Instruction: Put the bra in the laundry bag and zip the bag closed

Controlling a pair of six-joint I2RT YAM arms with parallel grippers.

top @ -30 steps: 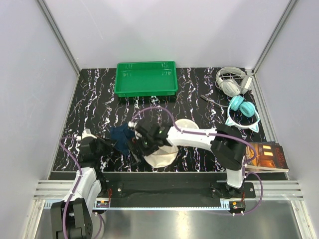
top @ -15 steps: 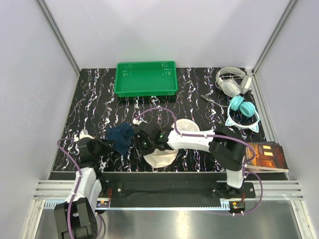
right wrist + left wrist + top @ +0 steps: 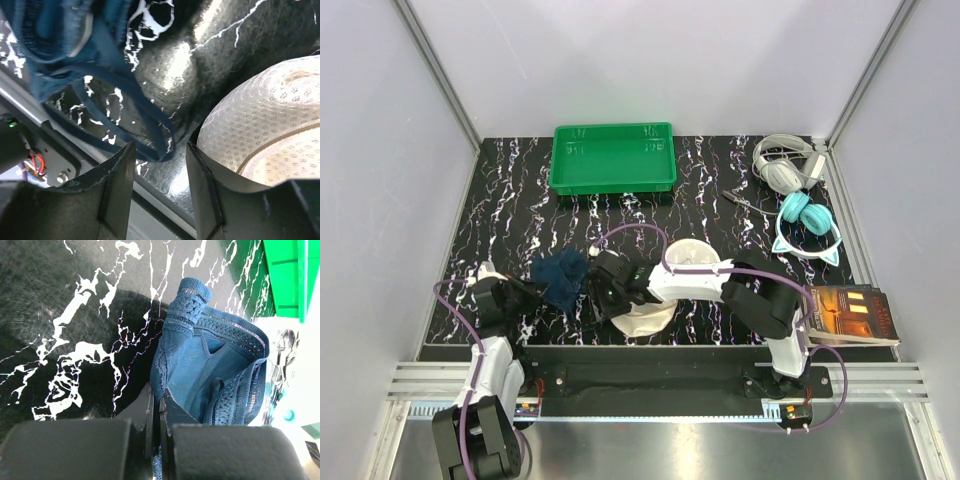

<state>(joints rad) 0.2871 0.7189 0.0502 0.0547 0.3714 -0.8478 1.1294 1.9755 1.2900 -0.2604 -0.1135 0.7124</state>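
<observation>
**A:** What's on the far left?

**B:** The left gripper point(image 3: 160, 412). Its two dark fingers are pressed almost together on the lace hem of the bra point(image 3: 212, 365), so it is holding the fabric. The bra is soft navy cloth bunched into a folded pouch, with scalloped lace bands along its edges. It reaches out from the fingertips over the table point(image 3: 510, 200), a glossy black top veined in white. I cannot tell whether the cloth touches that surface.

**A:** And next along?

**B:** The right gripper point(image 3: 160, 187), just beside the bra, with its jaws about half open and closing. A thin loop of bra strap reaches into the gap between the fingertips.

**A:** Where is the laundry bag?

**B:** The laundry bag point(image 3: 260, 125) is a rounded cream pouch of honeycomb mesh, lying against the outer side of one right finger point(image 3: 205, 190). From above it lies partly under the right arm, near the table's front edge. The right gripper sits between it and the bra.

**A:** How much room is there?

**B:** The front edge runs close behind both grippers, and a metal rail shows there in the right wrist view. A stretch of bare marble separates them from the green plastic tray point(image 3: 613, 158) at the back. Further right, the grey headphones point(image 3: 782, 172) and teal headphones point(image 3: 805, 222) lie along the right edge. A book point(image 3: 852, 312) sits at the near right corner, well apart from the bag
</observation>
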